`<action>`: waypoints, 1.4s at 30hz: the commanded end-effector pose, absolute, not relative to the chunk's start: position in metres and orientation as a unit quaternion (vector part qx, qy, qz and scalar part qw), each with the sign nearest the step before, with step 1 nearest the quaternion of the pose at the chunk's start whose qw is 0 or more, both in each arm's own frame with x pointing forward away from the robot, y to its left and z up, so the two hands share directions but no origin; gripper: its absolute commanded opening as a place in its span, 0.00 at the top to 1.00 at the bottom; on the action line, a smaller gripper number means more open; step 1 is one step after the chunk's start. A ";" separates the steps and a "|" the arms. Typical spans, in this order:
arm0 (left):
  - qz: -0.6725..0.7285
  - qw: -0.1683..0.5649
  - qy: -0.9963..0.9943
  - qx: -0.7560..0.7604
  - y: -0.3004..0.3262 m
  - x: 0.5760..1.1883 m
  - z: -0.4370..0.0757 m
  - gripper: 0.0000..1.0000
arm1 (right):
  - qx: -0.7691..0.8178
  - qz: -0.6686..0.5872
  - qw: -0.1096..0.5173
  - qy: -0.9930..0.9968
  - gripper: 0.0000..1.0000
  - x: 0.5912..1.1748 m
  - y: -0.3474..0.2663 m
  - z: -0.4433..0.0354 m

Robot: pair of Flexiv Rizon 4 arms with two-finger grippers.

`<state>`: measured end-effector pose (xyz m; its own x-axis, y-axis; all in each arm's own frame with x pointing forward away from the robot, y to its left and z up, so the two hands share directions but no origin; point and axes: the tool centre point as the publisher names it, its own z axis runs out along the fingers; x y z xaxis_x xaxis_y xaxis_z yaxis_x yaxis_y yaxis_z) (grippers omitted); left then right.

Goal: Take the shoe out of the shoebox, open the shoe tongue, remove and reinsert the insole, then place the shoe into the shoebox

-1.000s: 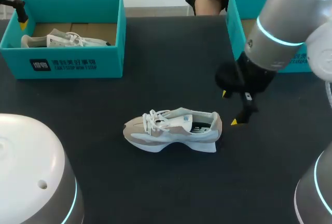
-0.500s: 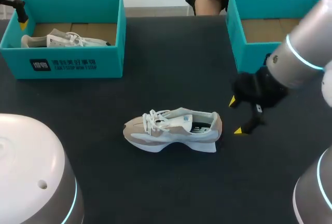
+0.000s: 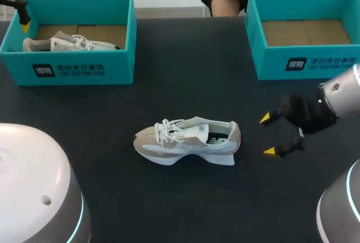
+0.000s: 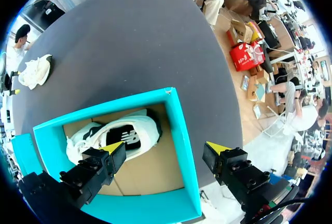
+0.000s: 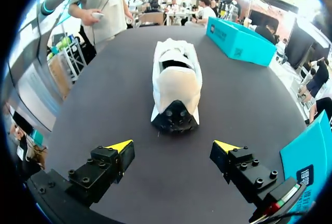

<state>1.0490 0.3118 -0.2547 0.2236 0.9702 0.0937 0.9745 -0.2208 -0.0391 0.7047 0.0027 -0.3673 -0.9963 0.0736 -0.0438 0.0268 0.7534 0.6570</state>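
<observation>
We have the shoe (image 3: 188, 140) standing on its sole on the counter (image 3: 185, 74), clear of the shoebox (image 3: 270, 66), heel toward our right claw (image 3: 268, 135), which gapes empty, seemingly lined up to grip the heel.

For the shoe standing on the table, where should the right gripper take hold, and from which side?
Probably the heel of the shoe, approached from behind. The shoe stands upright on its sole with its narrow heel facing the open right gripper, so the fingers could straddle it.
</observation>
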 end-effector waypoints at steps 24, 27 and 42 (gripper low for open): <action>-0.025 0.045 -0.622 -0.781 0.312 1.049 -0.255 0.00 | 0.019 0.458 0.040 0.888 0.00 0.713 0.004 -0.385; -0.025 0.045 -0.622 -0.781 0.312 1.049 -0.255 0.00 | 0.026 0.462 0.038 0.886 0.00 0.715 0.009 -0.388; -0.025 0.045 -0.622 -0.781 0.312 1.049 -0.255 0.00 | 0.046 0.471 0.030 0.880 0.00 0.723 0.053 -0.401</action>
